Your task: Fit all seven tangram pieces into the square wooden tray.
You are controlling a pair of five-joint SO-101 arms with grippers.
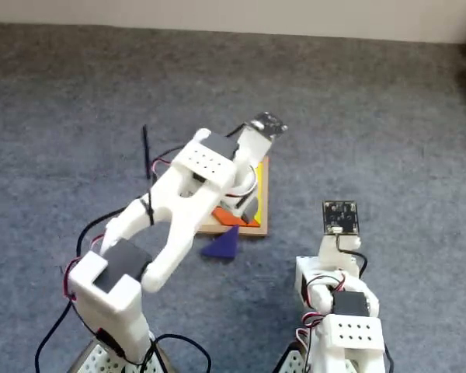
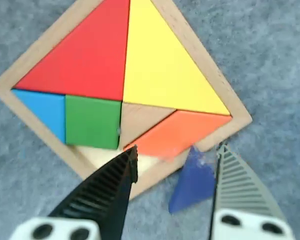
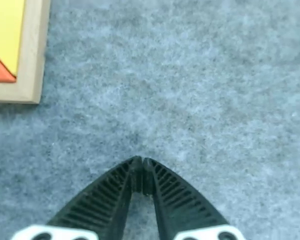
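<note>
The high view looks steeply down over the tabletop [image 1: 373, 116] from behind the arms, whose bases sit at its near edge, and takes in the tray [image 1: 252, 231] from afar. The left wrist camera looks close down past the left end effector [image 2: 177, 150] onto the tray [image 2: 203, 65]. The right wrist camera looks close past the right end effector [image 3: 142, 162] at the tabletop and catches one tray corner [image 3: 35, 50]. All three views share the tray.

Grey carpeted surface [image 1: 373, 116] carries the square wooden tray [image 2: 238, 120], with a dark blue triangle [image 2: 192, 180] lying just beside its edge
</note>
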